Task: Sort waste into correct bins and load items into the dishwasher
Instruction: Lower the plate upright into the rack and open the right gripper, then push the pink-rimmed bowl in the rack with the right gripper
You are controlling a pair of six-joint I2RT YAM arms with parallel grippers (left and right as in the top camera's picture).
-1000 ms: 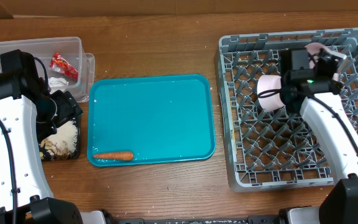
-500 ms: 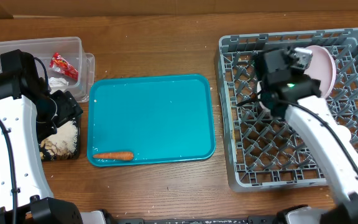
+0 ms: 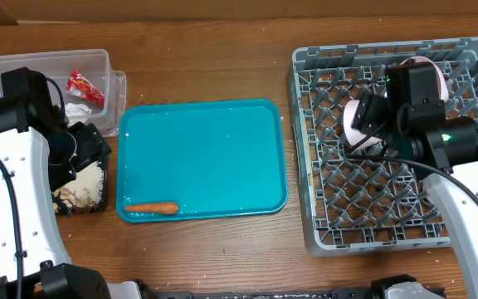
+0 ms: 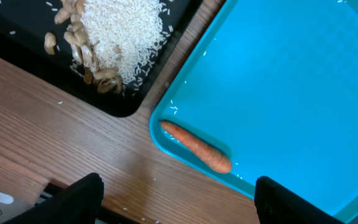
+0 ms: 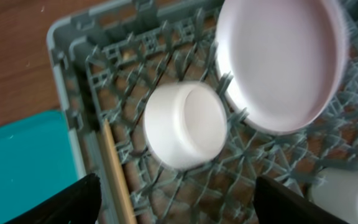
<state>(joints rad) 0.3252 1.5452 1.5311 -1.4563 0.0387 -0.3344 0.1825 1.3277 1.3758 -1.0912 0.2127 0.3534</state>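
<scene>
**Left gripper** (image 4: 178, 190): jaws spread wide with nothing between them, hanging over the bare wooden table (image 4: 55, 143), just short of the teal serving tray (image 4: 291, 74). Directly ahead lies the carrot (image 4: 196, 147). It is small, orange, smooth and tapered, and it rests lengthwise in the gutter at the tray's corner, where the raised lip keeps it from rolling. Stray rice grains dot the tray around it. Beside that corner sits the black tray (image 4: 8, 43), holding rice and nut scraps (image 4: 104, 37) in one heap. The carrot appears to be the last waste outside a bin, and the gripper's position suits a descent onto it. In the overhead view the clear tub (image 3: 56, 62) holds the red wrapper (image 3: 84, 85) and the paper wad (image 3: 77, 110).

**Right gripper** (image 5: 176, 190): jaws likewise apart and empty, above the dish rack (image 5: 67, 50). A white bowl (image 5: 185, 124) lies tipped on its side, wedged among the pegs. The plate (image 5: 278, 62) stands on edge just beside it, propped by a peg row. A chopstick (image 5: 114, 177) lies along the rack wall.
</scene>
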